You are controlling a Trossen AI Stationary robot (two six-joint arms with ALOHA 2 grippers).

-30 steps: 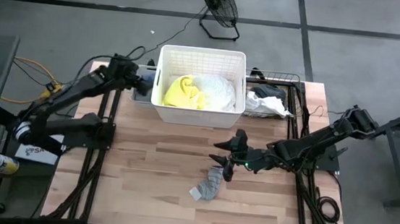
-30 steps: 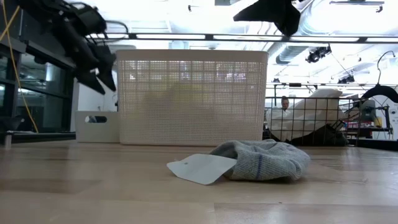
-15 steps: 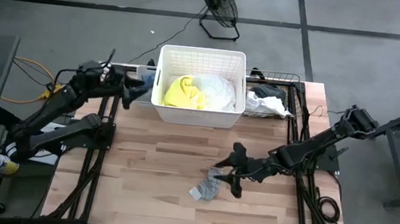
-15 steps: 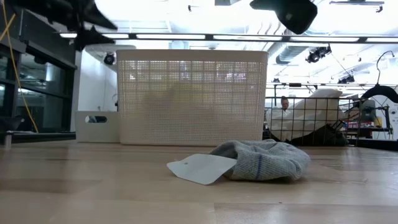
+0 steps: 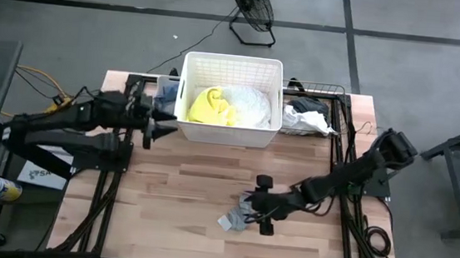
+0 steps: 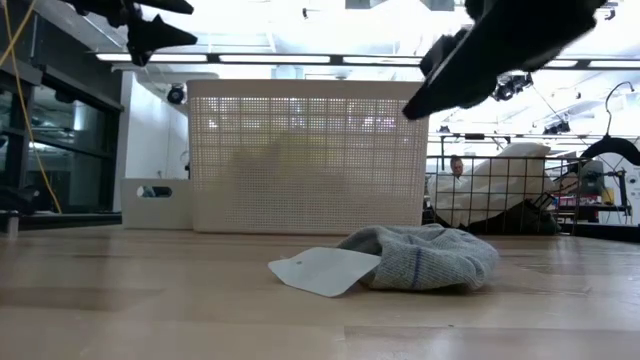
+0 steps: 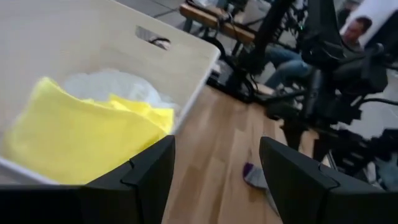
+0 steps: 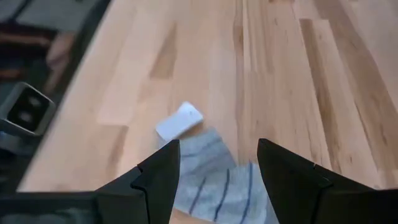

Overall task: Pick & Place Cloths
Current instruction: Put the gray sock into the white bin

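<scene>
A small grey-blue striped cloth (image 5: 236, 217) with a white tag (image 8: 179, 120) lies bunched up on the wooden table, near its middle; it also shows in the low view (image 6: 425, 258). My right gripper (image 5: 257, 205) is open just above this cloth, one finger on either side of it in the right wrist view (image 8: 217, 152), touching nothing. A white slatted basket (image 5: 234, 67) at the far edge holds a yellow cloth (image 5: 209, 105) and a white cloth (image 5: 250, 106). My left gripper (image 5: 162, 127) is open and empty beside the basket's left near corner, high above the table (image 6: 190, 20).
A wire basket (image 5: 336, 113) to the right of the white basket holds dark and white cloths (image 5: 306, 117). A small grey bin (image 5: 163, 100) stands at the basket's left. Bare wood lies left of and in front of the small cloth. A person sits in the room behind (image 6: 458, 166).
My right gripper has moved toward the near edge and come down over the small striped cloth, still open. My left gripper has drawn back from the basket's far left side toward the near edge, rising and staying open. The cloths have not moved.
</scene>
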